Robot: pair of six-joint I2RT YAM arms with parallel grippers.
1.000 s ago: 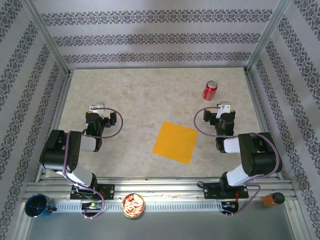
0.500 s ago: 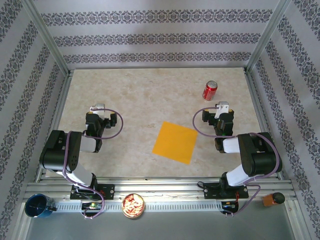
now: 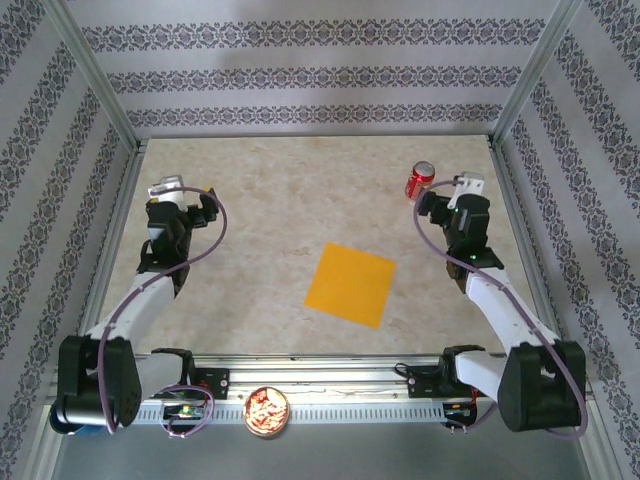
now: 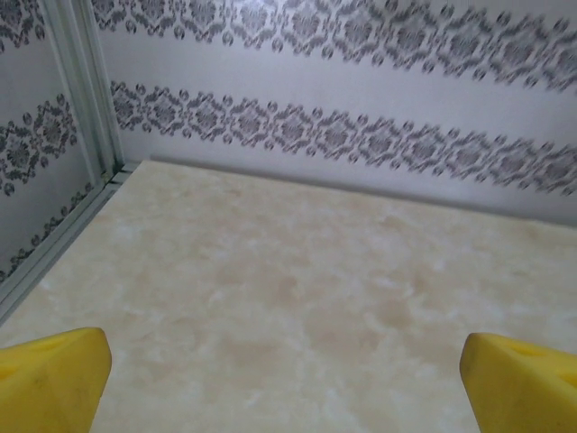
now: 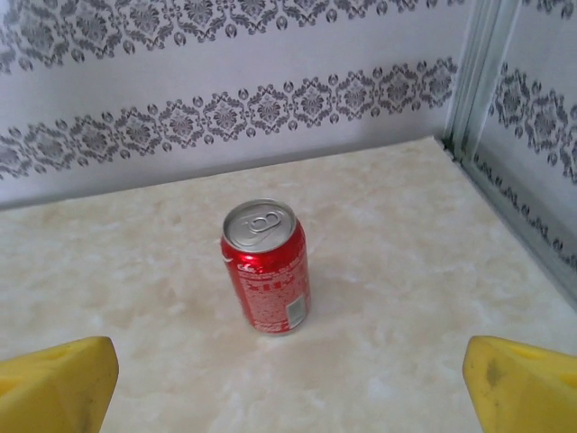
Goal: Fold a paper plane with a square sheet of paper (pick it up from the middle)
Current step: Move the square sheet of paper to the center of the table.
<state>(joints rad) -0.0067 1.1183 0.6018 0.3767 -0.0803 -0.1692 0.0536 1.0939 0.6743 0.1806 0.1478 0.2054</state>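
Mid-table, a bit right of centre and toward the near side, the square sheet of paper (image 3: 351,285) lies flat and unfolded, skewed slightly against the table edges, orange-yellow, with nothing touching it. Neither of my arms is over it. My left gripper (image 3: 180,203) is out over the far-left part of the table (image 3: 270,190), well apart from the sheet, jaws spread wide with nothing between them. The left wrist view agrees: my two yellow fingertips (image 4: 50,379) sit in the bottom corners with bare marble-look surface between them, the patterned wall (image 4: 343,135) ahead, and an aluminium corner post (image 4: 86,90) at far left. My right gripper (image 3: 452,205) is at the far right, just beside the red soda can (image 3: 420,181) on its right side, apart from it. Its jaws are also wide and hold nothing. In the right wrist view the can stands upright ahead of my fingers (image 5: 54,383), a little left of centre, tab end up, clear of both pads. The far-right corner of the enclosure is beyond it. Both arms reach forward from their bases on the near rail. A round dish (image 3: 267,411) of pinkish bits sits on that rail between the bases, closer to the left one.
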